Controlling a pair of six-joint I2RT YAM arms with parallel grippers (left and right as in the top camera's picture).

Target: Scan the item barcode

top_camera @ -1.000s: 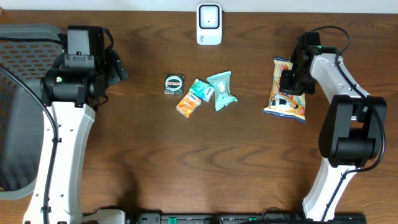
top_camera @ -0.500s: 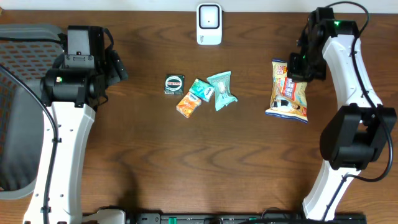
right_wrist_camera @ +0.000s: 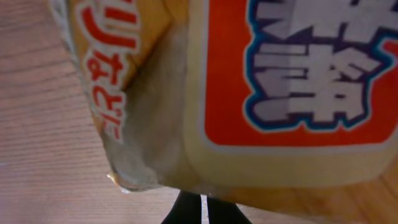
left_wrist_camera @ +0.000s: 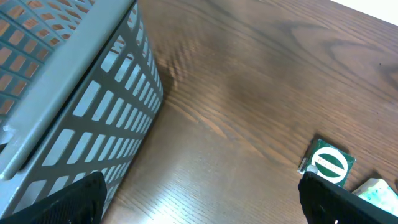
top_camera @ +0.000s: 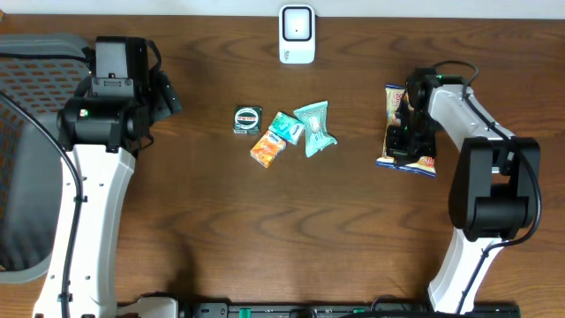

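Near the desk's right edge the snack bag (top_camera: 422,161) is laid flat. The right pincer (top_camera: 404,132) is closed tight at the bag's edge, nothing apparently gripped; the left pincer (top_camera: 169,95) is spread wide, empty. Jaws should be opened first and a bag edge pinched firmly, so the barcode can be faced to the scanner (top_camera: 297,34).

Overhead: straight down. Left wrist slants in from 9 o'clock, sharing the green pack (left_wrist_camera: 328,163) — right wrist hugs the bag (right_wrist_camera: 280,74).
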